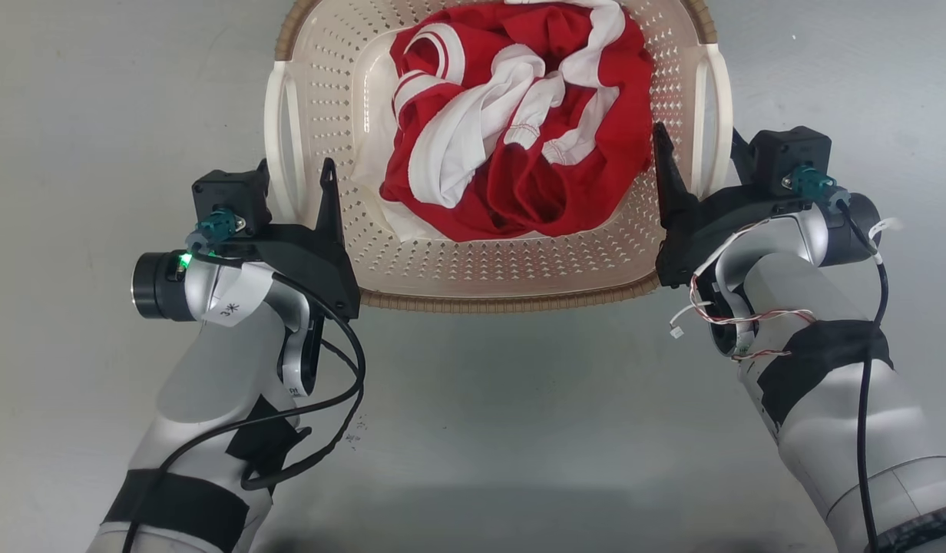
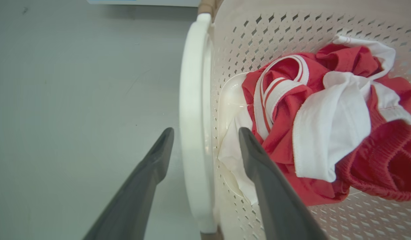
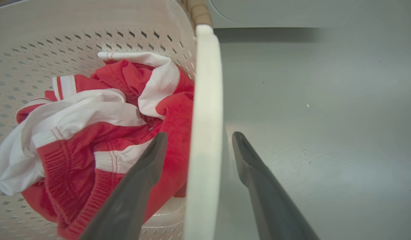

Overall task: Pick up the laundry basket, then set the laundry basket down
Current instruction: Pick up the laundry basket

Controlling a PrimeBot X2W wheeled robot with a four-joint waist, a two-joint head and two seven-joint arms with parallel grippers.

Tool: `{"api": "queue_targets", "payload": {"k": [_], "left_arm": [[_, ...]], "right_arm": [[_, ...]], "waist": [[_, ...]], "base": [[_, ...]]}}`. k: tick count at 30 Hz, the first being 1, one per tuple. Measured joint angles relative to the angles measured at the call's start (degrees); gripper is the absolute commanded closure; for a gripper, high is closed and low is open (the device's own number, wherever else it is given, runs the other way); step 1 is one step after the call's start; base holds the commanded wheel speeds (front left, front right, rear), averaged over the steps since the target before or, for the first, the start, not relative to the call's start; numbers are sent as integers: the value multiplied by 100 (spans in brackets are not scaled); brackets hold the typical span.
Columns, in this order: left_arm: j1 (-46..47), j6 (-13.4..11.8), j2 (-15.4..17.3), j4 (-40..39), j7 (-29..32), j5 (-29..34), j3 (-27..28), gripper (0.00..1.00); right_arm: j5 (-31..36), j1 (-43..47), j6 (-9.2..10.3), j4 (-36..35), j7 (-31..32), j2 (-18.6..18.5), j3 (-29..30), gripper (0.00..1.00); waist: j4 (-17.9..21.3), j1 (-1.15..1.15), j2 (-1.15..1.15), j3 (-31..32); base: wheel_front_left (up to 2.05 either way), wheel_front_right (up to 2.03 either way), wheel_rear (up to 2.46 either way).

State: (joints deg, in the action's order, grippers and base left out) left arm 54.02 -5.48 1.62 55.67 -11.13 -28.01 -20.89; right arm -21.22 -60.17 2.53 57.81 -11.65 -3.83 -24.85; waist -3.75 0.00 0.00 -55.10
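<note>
- Both pairs of jaws stand open, each straddling one white side handle of the laundry basket [image 1: 511, 265] without pinching it.
- On the left jaws, the outer finger [image 2: 138, 193] hangs outside the left handle [image 2: 195, 116], over the tabletop. The inner finger [image 2: 269, 186] reaches down inside the basket, just beside the clothes. A sliver of space shows on either side of the handle.
- On the right jaws the picture mirrors that. One dark finger [image 3: 132, 193] is inside the basket in front of the red cloth, its partner [image 3: 265, 193] is outside, and the right handle [image 3: 205, 100] runs up between them, apart from both.
- That basket sits straight ahead of the robot, between the two arms. Its near brown woven-look rim [image 1: 511, 303] is about level with the wrists, and its far end is cut off by the top of the head view.
- It looks to be resting on the grey tabletop [image 1: 473, 430], though from above I can't be certain its base is touching.
- Heaped inside is a crumpled red and white garment [image 1: 519, 115], lying over the middle and far side, with the near perforated wall bare.
- Over on the left wrist a green light [image 1: 185, 261] glows, and a black cable [image 1: 342, 384] loops off that forearm.
- By the right wrist, thin red and white wires [image 1: 742, 319] trail loose.
</note>
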Motion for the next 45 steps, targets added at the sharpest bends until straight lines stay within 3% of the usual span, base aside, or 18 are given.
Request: {"api": "queue_targets", "payload": {"k": [3,9,11,12,15,16,17,18,19,36,45], "left_arm": [[20,-1,-1,38,0,-56,-41,0],[115,-4,-2,109,-4,-216,-196,2],[127,-5,-2,143,-4,-302,-244,19],[132,-5,-1,152,-4,-328,-276,42],[168,-5,-4,180,-4,-360,-388,71],[186,-13,-1,197,-4,-385,-408,89],[198,-13,27,218,-4,-407,-421,100],[200,-8,52,229,-5,-422,-448,100],[205,-5,55,227,-7,-435,-488,100],[196,-8,46,493,-7,-745,-954,100],[-121,-14,51,549,-12,-1062,-1250,100]], "right_arm": [[-22,-50,3,11,0,-1,-69,0],[-158,-106,54,56,1,-2,-277,21],[-191,-136,56,74,3,-3,-339,41],[-216,-144,58,86,3,-4,-364,50],[-318,-148,100,130,3,-30,-450,64],[-354,-150,110,142,3,-31,-471,75],[-374,-153,125,154,3,-48,-491,86],[-396,-155,127,166,3,-67,-513,97],[-419,-158,153,175,4,-71,-527,100],[-888,-105,253,341,3,-94,-964,100],[-1251,369,293,385,-5,-93,-1245,100]], "waist": [[-7,0,0,-1],[-23,0,0,-4],[-28,0,0,-4],[-30,0,0,-3],[-35,0,0,3],[-36,0,0,6],[-37,0,0,9],[-37,0,0,12],[-37,0,0,17],[-12,0,0,371],[14,0,0,841]], "base": [[0,0,0],[0,0,0],[0,0,0],[0,0,0],[0,0,0],[0,0,0],[0,0,0],[0,0,0],[0,0,0],[0,0,0],[0,0,0]]}}
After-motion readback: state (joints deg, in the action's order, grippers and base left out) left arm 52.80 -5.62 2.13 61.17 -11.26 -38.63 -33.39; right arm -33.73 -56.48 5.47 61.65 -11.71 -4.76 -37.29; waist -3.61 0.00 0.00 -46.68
